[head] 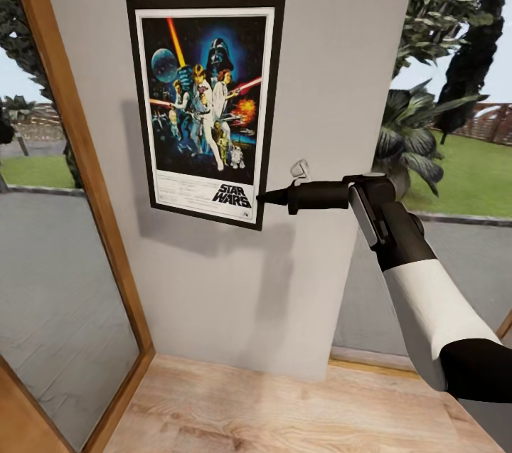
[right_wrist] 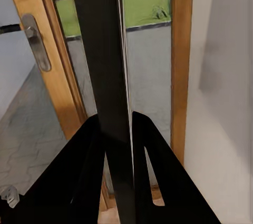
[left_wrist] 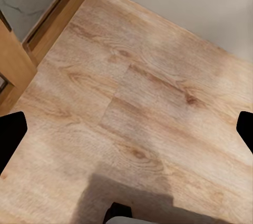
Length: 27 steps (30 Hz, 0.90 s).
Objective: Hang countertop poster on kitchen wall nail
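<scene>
In the head view the poster (head: 206, 108) sits in the upper middle of the frame, held out in front of the light-grey wall (head: 320, 83), tilted a little so its lower edge slopes down to the right. Its black frame, white border and the "STAR WARS" lettering at the lower right corner are all plain to read. My right gripper (head: 262, 198) reaches in from the right of the frame, at mid-height, and its dark tip meets the poster's lower right corner. In the right wrist view the poster (right_wrist: 103, 76) shows edge-on as a tall dark strip running up the centre of the picture, and my two black fingers (right_wrist: 84, 171) close on it from either side near the bottom, so I am clamped on the poster's edge. Behind it stands a wooden door frame (right_wrist: 50, 76) with a metal handle (right_wrist: 36, 42), glass, and green lawn at the top of the picture.

A small pale hook-like fitting (head: 300, 169) shows on my right gripper; I cannot tell what it is.

In the left wrist view the tips of my left gripper (left_wrist: 126, 129) sit at the far left and far right edges, spread wide with nothing between them, over the pale wood plank floor (left_wrist: 137, 108).
</scene>
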Motion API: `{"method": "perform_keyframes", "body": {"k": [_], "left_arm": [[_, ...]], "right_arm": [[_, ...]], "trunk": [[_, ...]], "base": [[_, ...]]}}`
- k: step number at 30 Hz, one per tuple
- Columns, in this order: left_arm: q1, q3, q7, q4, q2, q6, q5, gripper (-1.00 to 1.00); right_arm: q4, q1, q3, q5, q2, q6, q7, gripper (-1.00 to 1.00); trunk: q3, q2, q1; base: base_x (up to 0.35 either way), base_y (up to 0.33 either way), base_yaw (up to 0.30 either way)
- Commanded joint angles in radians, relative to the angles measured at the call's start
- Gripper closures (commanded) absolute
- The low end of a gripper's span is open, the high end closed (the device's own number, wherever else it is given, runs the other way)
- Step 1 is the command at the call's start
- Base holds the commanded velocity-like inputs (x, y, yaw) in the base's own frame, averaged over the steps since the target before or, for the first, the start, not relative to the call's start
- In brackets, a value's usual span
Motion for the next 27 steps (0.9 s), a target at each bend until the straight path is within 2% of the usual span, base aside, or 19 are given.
{"method": "perform_keyframes", "body": {"k": [1, 6, 13, 27], "left_arm": [[0.0, 0.001, -0.005, 0.0, 0.0, 0.0, 0.004, -1.0], [0.0, 0.001, -0.005, 0.0, 0.0, 0.0, 0.004, -1.0], [0.0, 0.001, -0.005, 0.0, 0.0, 0.0, 0.004, -1.0], [0.0, 0.001, -0.005, 0.0, 0.0, 0.0, 0.004, -1.0]], "right_arm": [[0.0, -0.001, 0.002, -0.011, -0.001, 0.011, -0.002, 1.0], [0.0, -0.001, 0.002, -0.011, -0.001, 0.01, -0.002, 1.0], [0.0, -0.001, 0.002, -0.011, -0.001, 0.01, -0.002, 1.0], [0.0, -0.001, 0.002, -0.011, -0.001, 0.01, -0.001, 1.0]], "trunk": [[-0.002, -0.002, 0.001], [-0.002, -0.002, 0.001], [-0.002, -0.002, 0.001], [-0.002, -0.002, 0.001]], "base": [[0.026, 0.0, 0.0], [0.061, 0.0, 0.0], [0.213, 0.0, 0.0], [0.053, 0.0, 0.0]]}}
